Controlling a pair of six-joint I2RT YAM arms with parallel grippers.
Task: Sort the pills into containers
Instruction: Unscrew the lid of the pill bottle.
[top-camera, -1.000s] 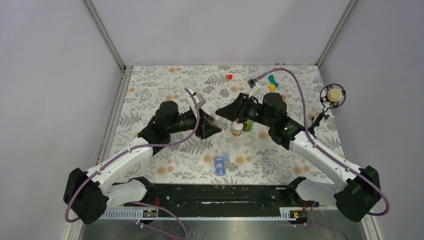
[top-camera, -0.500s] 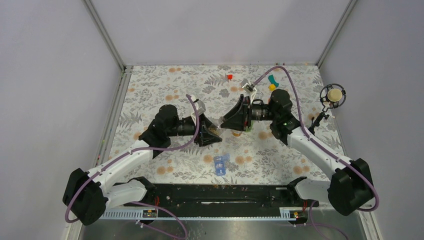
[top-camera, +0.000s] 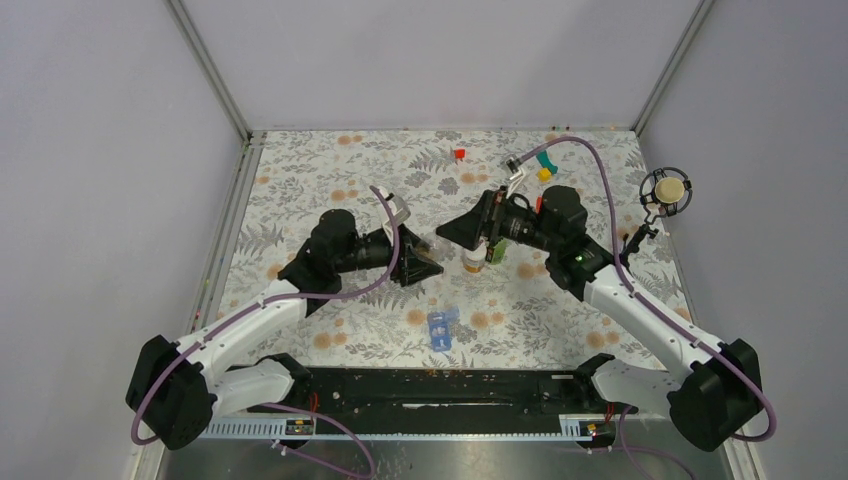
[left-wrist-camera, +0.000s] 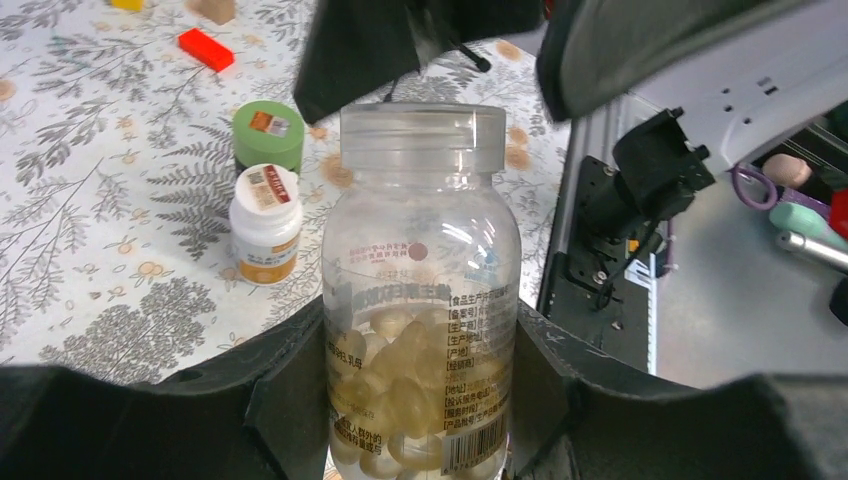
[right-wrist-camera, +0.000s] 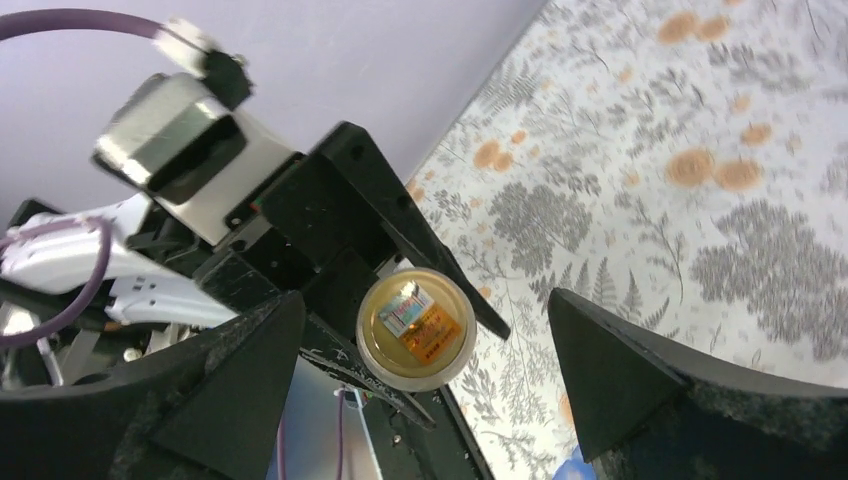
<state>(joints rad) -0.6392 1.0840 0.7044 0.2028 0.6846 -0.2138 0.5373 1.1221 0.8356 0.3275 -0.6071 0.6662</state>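
**Opening the pill bottle over the middle of the tabletop**
Above the tabletop, the left hand clamps a clear bottle of pills, lid on. The right hand faces that lid, spread wide and not touching. Next it likely needs to close squarely on the lid and twist. The blue pill box lies by the near edge, mid-way along.
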